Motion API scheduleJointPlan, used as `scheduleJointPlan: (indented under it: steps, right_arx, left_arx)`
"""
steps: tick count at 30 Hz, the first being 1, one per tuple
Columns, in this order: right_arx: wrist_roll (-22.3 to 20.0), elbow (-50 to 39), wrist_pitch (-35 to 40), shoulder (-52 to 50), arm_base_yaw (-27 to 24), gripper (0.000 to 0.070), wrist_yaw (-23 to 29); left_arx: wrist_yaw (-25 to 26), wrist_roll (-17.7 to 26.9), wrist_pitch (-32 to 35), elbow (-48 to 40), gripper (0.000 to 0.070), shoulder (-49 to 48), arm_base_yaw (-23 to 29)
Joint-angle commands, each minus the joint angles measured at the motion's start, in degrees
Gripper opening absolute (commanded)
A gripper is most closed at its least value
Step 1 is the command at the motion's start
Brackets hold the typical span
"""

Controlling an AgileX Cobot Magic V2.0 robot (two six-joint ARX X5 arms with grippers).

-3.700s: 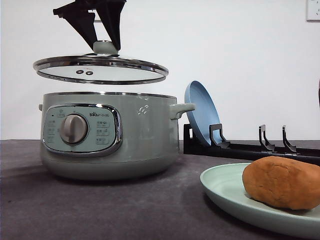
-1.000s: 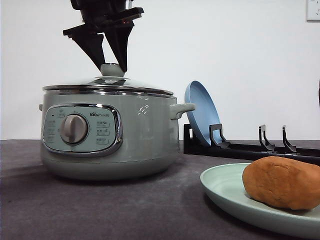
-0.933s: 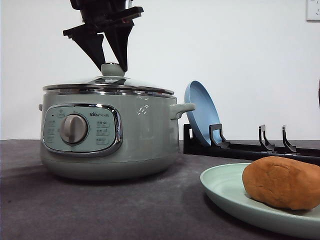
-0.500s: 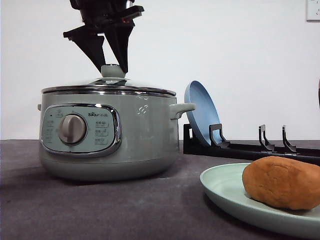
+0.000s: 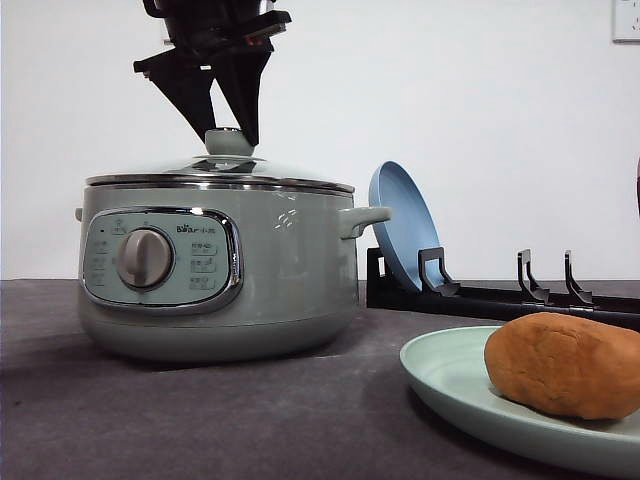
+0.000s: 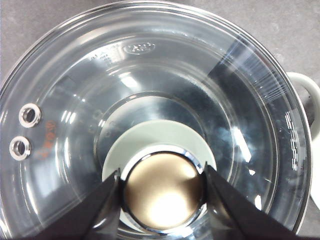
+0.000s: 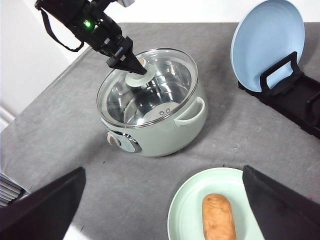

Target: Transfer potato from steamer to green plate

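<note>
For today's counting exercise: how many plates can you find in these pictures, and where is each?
2. The green plate lies flat on the table nearest the camera, holding the potato. The blue plate stands upright in the black rack behind, right of the steamer.

The potato is orange-brown, matte and lumpy, an elongated oval lying on its side on the green plate, touching the plate's floor around the middle. The green plate is pale mint, smooth and round with a raised rim, resting flat on the desk at about 4 o'clock from the steamer, well apart from it. The steamer is a large round sage-green pot standing upright, with a chrome-framed control panel, 1 silver dial, side handles and a glass lid seated on top.
</note>
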Motion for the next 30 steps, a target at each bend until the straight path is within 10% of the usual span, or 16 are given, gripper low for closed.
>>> scheduleJointPlan:
  steps: [1,12,20,30]
  right_arx:
    - [0.47,1.11,0.52,0.24,0.5,0.0635,0.0]
    - [0.07,1.11,-0.8,0.24,0.5,0.0635,-0.02]
    - [0.07,1.11,-0.94,0.24,0.5,0.0635,0.0]
    - [0.04,1.11,-1.02,0.24,0.52,0.0635,0.0]
  left_arx:
    - [0.45,2.71,0.16,1.73,0.0037,1.45,-0.96]
    - [0.45,0.87,-0.5,1.73,0.022,1.49,-0.86]
    - [0.45,-0.33,0.06,2.08,0.0627,1.4,-0.85]
    - [0.45,-1.82,-1.15,5.66,0.07,-2.69,-0.21]
